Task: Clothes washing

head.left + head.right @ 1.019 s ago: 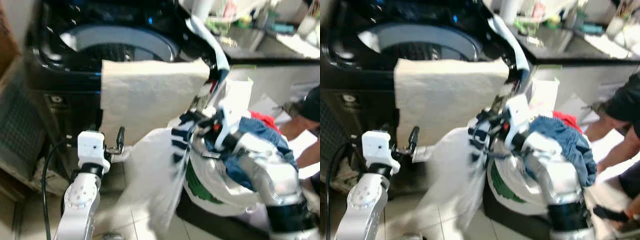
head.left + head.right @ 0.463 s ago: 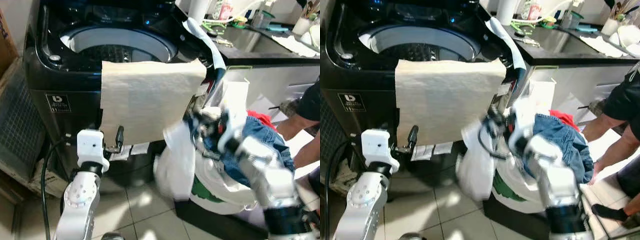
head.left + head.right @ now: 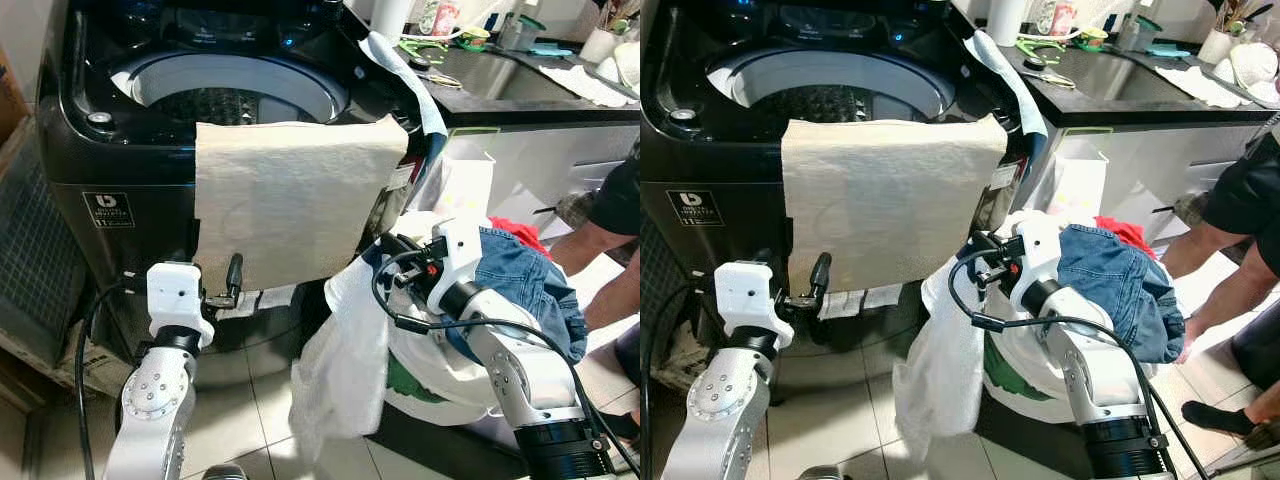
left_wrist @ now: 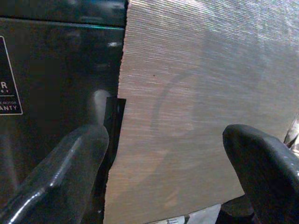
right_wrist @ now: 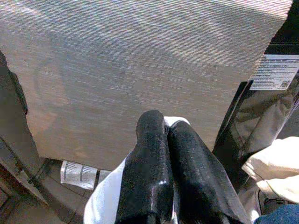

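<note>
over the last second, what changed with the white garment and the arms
The right gripper, shut on the white garment, stayed near the basket while the garment swung in and hung down. The left gripper stayed open, facing the beige towel.

We are looking at a black washing machine (image 3: pixel 80 160) draped with a beige cloth (image 3: pixel 290 200), a white garment (image 3: pixel 345 350), blue denim (image 3: pixel 530 285), and a red piece (image 3: pixel 515 228).

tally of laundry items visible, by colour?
White: 2, white garment, held by right gripper, and cloth on basket pile
Beige: 1, beige cloth draped over washer rim
Blue: 1, denim piece on basket pile
Red: 1, red item behind it
Total: at least 5
</note>
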`<state>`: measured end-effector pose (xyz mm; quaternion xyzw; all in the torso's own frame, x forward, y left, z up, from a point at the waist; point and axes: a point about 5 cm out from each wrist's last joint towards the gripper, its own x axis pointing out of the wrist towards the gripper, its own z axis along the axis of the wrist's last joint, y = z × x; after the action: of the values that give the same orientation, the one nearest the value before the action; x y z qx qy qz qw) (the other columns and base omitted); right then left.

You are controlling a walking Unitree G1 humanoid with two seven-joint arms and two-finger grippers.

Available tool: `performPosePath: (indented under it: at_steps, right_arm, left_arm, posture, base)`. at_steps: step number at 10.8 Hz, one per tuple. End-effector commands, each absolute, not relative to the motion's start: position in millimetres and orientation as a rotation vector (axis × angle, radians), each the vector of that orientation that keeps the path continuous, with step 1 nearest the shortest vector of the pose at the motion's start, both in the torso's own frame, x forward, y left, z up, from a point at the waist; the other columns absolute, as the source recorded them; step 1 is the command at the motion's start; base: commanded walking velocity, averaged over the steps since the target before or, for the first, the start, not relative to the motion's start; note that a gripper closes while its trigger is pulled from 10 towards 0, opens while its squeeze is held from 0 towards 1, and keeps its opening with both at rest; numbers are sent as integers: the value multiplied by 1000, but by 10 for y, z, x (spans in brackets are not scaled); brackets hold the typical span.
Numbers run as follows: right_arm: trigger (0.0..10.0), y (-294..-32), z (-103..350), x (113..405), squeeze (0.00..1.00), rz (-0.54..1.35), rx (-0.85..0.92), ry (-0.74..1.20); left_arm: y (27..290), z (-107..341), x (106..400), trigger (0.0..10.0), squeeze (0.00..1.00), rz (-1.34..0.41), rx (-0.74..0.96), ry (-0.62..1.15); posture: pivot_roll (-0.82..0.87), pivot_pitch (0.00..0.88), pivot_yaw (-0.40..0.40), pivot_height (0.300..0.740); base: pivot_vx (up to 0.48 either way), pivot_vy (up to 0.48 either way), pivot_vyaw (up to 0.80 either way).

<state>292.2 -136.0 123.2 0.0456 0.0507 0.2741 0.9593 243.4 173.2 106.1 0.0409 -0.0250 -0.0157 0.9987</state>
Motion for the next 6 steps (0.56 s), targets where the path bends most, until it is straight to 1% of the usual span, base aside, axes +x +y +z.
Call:
performPosePath:
  at_steps: [1, 4, 6]
  right_arm:
    - [10000, -1405, 1051, 2935, 0, 506, 60, 149]
    - [10000, -1315, 1052, 2993, 0, 530, 85, 147]
    - [10000, -1307, 1061, 3008, 0, 525, 91, 144]
  left_arm:
    - [1690, 1082, 2429, 10000, 0, -46, 79, -42]
    - [1701, 1095, 2459, 10000, 0, -48, 97, -43]
    - [1684, 1084, 2469, 10000, 0, -50, 97, -38]
  posture:
    - [181, 0, -136, 740]
    - [193, 0, -145, 740]
    - [189, 0, -145, 740]
  base:
    - [0, 0, 0]
    - [0, 0, 0]
    - [0, 0, 0]
